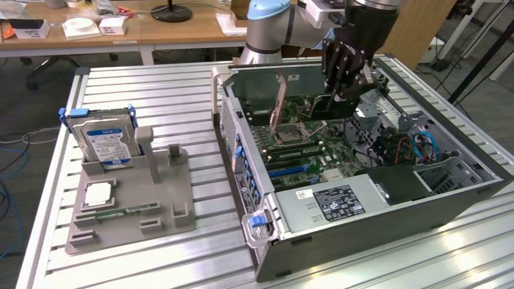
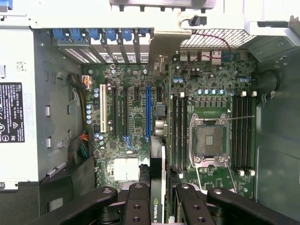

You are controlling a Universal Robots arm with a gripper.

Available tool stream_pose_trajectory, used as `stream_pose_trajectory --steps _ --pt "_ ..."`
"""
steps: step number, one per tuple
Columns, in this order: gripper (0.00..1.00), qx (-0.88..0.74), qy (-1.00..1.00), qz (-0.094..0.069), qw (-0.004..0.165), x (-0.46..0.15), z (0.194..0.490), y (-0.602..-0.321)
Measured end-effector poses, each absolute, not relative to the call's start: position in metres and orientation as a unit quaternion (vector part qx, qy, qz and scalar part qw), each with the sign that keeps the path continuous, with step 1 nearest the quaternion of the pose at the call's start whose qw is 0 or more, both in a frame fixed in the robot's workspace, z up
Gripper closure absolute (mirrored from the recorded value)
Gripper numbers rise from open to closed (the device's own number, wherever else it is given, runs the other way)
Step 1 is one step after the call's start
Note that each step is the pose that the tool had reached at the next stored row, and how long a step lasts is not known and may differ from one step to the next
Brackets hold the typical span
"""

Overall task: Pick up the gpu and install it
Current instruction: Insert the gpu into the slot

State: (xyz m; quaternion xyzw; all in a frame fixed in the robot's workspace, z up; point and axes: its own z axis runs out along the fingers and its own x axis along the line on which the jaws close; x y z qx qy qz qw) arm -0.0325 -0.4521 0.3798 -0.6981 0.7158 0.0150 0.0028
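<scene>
We find the gpu (image 2: 157, 159), a thin flat dark card with a silvery metal end bracket, standing edge-on between the jaws of the black gripper (image 2: 159, 190), which are closed on it. Below the jaws lies the green motherboard (image 2: 136, 122) inside the open grey metal computer case (image 1: 362, 229). We cannot tell whether the card touches the board. A long blue slot (image 2: 148, 112) runs just beside the card's line. Well away from the jaws, outside the case, a silver hard drive with blue label (image 1: 103, 141) stands in a grey plastic holder (image 1: 129, 211).

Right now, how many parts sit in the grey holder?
3 in the grey holder: the blue-labelled hard drive upright at the far end, the silver processor chip lying flat, the green memory stick just in front.
</scene>
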Motion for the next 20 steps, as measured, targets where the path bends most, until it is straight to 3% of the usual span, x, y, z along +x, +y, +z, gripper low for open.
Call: stream_pose_trajectory --steps 20 --pt "0.74 -0.698 0.716 0.015 0.003 -0.0325 0.3742 -0.4521"
